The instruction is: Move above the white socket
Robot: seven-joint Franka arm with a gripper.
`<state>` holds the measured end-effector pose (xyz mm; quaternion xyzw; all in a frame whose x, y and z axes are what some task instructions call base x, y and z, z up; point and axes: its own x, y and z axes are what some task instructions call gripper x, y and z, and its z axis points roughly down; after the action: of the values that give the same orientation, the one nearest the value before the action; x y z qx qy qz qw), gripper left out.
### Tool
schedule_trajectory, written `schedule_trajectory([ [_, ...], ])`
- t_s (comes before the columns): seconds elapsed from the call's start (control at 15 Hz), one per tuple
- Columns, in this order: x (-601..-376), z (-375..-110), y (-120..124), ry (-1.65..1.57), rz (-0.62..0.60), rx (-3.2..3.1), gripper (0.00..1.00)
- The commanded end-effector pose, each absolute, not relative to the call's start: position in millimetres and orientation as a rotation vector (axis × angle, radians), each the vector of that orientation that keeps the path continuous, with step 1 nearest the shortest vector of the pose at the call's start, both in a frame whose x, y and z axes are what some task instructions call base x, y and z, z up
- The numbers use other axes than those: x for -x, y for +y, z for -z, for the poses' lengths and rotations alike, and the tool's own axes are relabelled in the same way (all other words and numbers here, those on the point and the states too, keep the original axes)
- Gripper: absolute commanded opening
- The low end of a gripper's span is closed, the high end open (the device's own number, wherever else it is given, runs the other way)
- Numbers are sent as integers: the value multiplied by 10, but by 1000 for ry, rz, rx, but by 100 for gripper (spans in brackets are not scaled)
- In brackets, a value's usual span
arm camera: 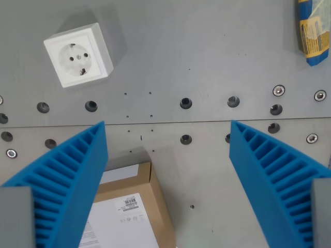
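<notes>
Toward the wrist view's upper left, the white socket (pixel 78 54) sits on the grey surface (pixel 207 57), well apart from my gripper (pixel 167 124), spread wide and empty.

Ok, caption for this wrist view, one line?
Open gripper with blue ribbed fingers over a metal table; white socket upper left.

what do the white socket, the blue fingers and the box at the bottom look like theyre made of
White socket: likely moulded plastic, smooth with a slight sheen and crisp edges. Fingers: matte blue, ribbed lattice, probably a flexible printed or moulded plastic, though the look leaves that open. Box: brown cardboard, dull surface, with a white paper label carrying a barcode.
</notes>
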<state>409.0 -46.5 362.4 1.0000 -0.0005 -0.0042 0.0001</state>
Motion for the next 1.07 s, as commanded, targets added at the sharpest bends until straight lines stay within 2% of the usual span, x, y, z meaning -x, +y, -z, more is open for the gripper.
schedule_trajectory([
  [0.07, -4086, -3650, -465, -1, 3, -3141, 100],
  [0.67, -4088, -3604, -439, 28, -4, -3140, 100],
  [1.07, -4092, -3477, -366, 65, -49, -3134, 100],
])
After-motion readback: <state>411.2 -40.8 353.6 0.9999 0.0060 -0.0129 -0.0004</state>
